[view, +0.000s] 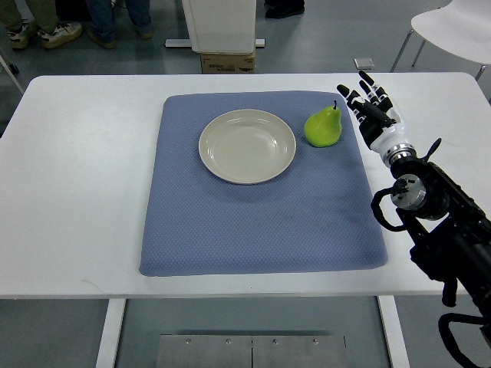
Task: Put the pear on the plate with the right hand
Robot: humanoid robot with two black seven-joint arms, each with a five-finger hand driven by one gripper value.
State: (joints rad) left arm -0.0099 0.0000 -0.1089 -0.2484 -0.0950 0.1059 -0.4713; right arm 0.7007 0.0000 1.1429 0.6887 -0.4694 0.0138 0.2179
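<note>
Reaching in from the right edge of the surface, the right robot hand [370, 103] hovers with its dark fingers [367, 79] stretched out and slightly spread, holding nothing. Its fingertips aim toward the far edge of the surface, and the white wrist section trails back into the black arm [441, 222] that runs down to the near right corner.

Just beside the hand, toward the middle of the surface, sits the green pear [324, 127]. It is apart from the fingers, with a narrow gap of cloth between them and nothing standing in that gap. The pear rests on the far right part of a blue mat [261, 215], near the mat's right edge. Its long axis runs roughly from near to far, the narrow neck and dark stem pointing to the far edge and the broad base toward the near edge.

Left of the pear, closer to the centre of the mat, lies a round cream plate [247, 146]; pear and plate are near each other but not touching. The near half of the mat is bare cloth, and white surface [77, 192] stretches wide on the left side.

Past the far edge, a cardboard box [227, 61], a white chair [453, 27] and people's shoes [57, 32] stand on the floor.
</note>
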